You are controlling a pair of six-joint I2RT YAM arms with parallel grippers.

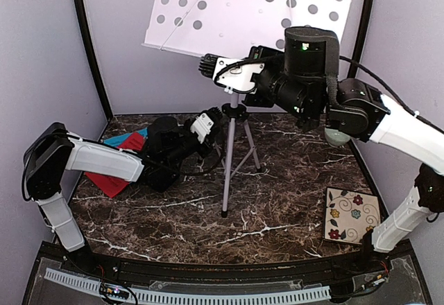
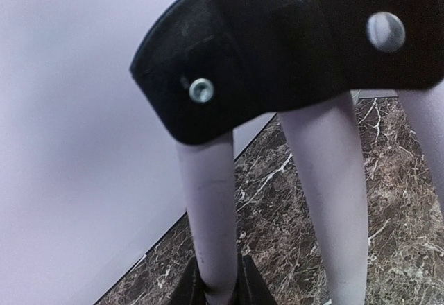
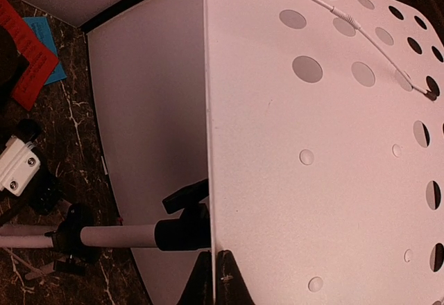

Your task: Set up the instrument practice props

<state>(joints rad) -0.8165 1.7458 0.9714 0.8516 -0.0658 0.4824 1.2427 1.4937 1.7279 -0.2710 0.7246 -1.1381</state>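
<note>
The white music stand stands mid-table on its tripod legs [image 1: 227,173], its hole-perforated desk [image 1: 250,7] tilted at the top. My left gripper [image 1: 220,119] is shut on one pale tripod leg [image 2: 208,208] just below the black hub [image 2: 277,48]; the leg fills the gap between its fingers [image 2: 216,290]. My right gripper [image 1: 206,64] is shut on the lower edge of the desk [image 3: 312,145], with its fingers pinching the thin rim [image 3: 215,277]. The red page [image 1: 111,180] and the cyan-blue page [image 1: 130,138] lie at the left under my left arm. The metronome is out of view.
A floral square tile [image 1: 352,215] lies at the front right. A small pale green bowl [image 1: 336,136] shows partly behind my right arm. Pale walls close in the back and both sides. A wire page holder [image 3: 347,21] crosses the desk.
</note>
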